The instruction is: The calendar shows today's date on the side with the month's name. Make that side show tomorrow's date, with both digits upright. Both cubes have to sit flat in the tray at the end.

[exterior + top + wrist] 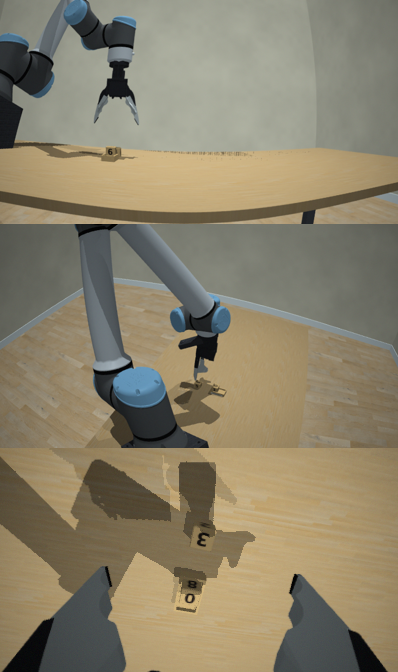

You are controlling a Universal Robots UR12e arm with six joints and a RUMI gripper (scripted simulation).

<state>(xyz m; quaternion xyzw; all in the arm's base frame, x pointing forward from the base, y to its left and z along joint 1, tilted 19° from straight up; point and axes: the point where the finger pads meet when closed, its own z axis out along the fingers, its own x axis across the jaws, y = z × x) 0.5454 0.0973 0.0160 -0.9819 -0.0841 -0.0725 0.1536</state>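
The tray (218,394) (109,159) (186,610) stands on the table. One cube (215,387) (110,151) (190,598) sits in it, with 0 on top, 6 on the side facing the exterior camera and 8 on a side in the wrist view. The other cube (198,384) (119,151) (202,539) lies on the table beside the tray, apart from it. It shows 3 on top in the wrist view and what looks like 5 on a side in the top view. My gripper (198,375) (116,123) (201,571) is open and empty, high above both. The month's name is not readable.
The wooden table (267,379) (211,181) extends well beyond the tray on the right in the top view. The arm's shadow falls over the loose cube and part of the tray. The robot's base (156,418) stands on the near side in the top view.
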